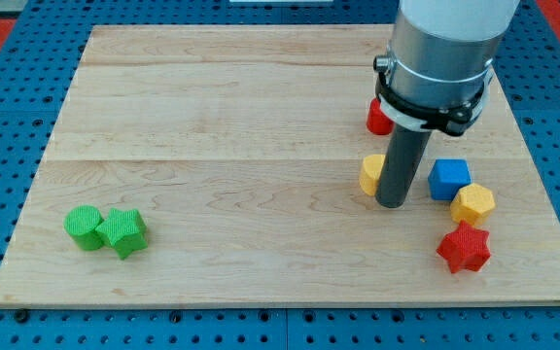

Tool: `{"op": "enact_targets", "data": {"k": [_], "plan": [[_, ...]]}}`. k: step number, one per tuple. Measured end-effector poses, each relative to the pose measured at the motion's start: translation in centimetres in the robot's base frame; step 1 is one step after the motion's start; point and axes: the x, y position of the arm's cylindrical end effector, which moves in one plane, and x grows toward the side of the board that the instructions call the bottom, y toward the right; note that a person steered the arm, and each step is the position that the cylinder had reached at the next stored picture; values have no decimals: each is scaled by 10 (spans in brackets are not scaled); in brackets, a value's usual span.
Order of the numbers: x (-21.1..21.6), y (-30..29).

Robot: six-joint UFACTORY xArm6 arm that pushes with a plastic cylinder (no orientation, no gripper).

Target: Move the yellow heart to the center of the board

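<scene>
The yellow heart (pixel 370 174) lies right of the board's middle, partly hidden behind my rod. My tip (pixel 393 202) rests on the board against the heart's right side, just below it. A blue cube (pixel 449 180) sits to the right of the tip. A yellow hexagonal block (pixel 473 204) lies right of and below the cube. A red star (pixel 464 248) lies lower right. A red block (pixel 378 118) sits above the heart, partly hidden by the arm.
A green cylinder (pixel 86 227) and a green star-like block (pixel 122 232) touch each other at the lower left of the wooden board (pixel 222 107). A blue pegboard (pixel 8 117) surrounds the board.
</scene>
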Motion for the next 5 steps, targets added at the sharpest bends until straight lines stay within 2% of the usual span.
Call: {"op": "enact_targets", "data": {"k": [5], "plan": [[-12,16]]}}
